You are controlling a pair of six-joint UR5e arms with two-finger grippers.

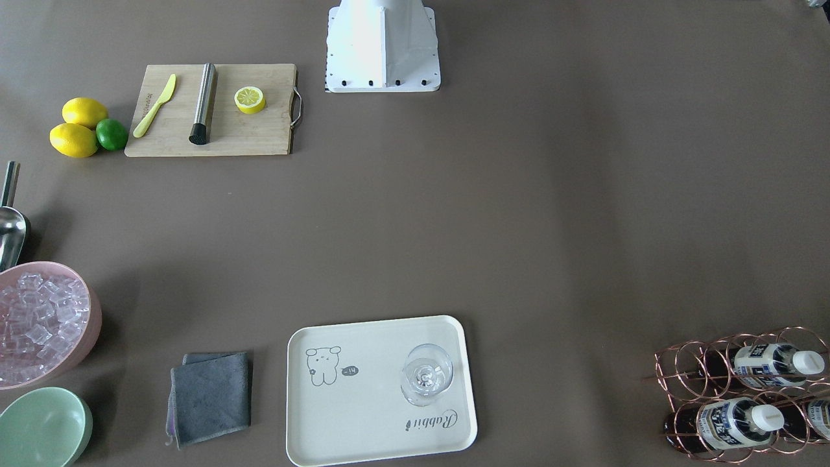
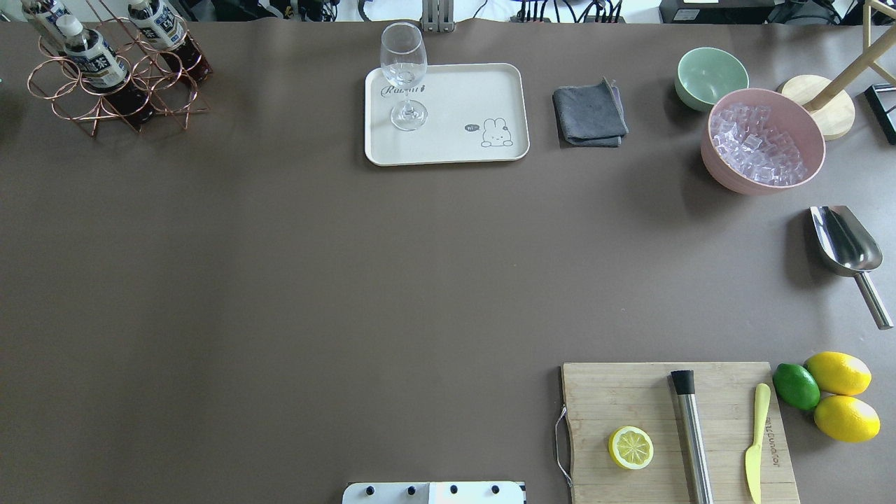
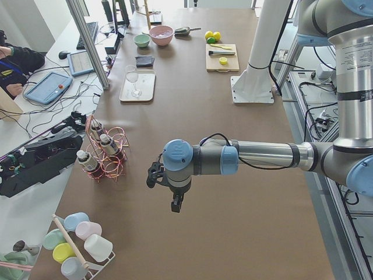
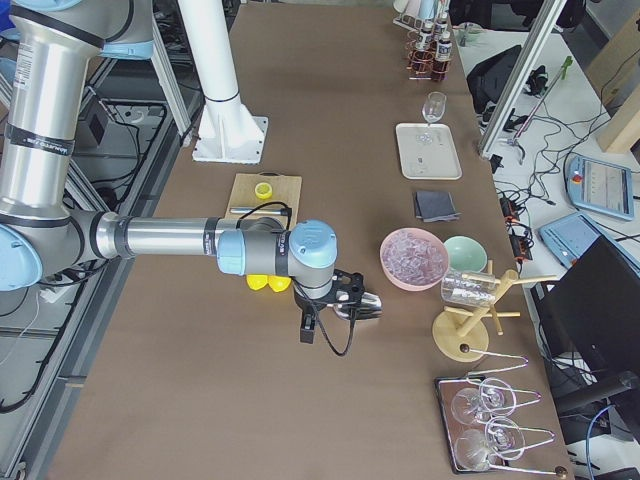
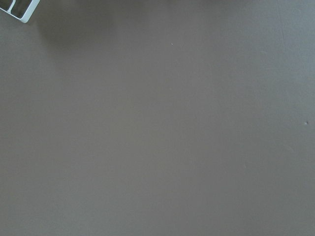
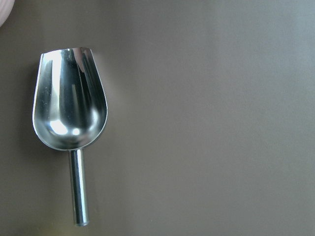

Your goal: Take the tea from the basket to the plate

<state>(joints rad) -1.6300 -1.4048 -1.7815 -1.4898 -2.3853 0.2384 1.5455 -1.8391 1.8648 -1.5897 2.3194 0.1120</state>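
Note:
Three tea bottles stand in the rose-gold wire basket at the table's far left corner; one bottle stands beside another. The basket also shows in the overhead view. The cream plate sits at the table's far edge with an upright wine glass on it. My left gripper hovers over bare table a short way from the basket. My right gripper hovers over a metal scoop. I cannot tell whether either gripper is open or shut; neither holds anything I can see.
A grey cloth, green bowl and pink tub of ice sit beside the plate. A cutting board with a lemon half, muddler and knife lies near the robot base, next to lemons and a lime.

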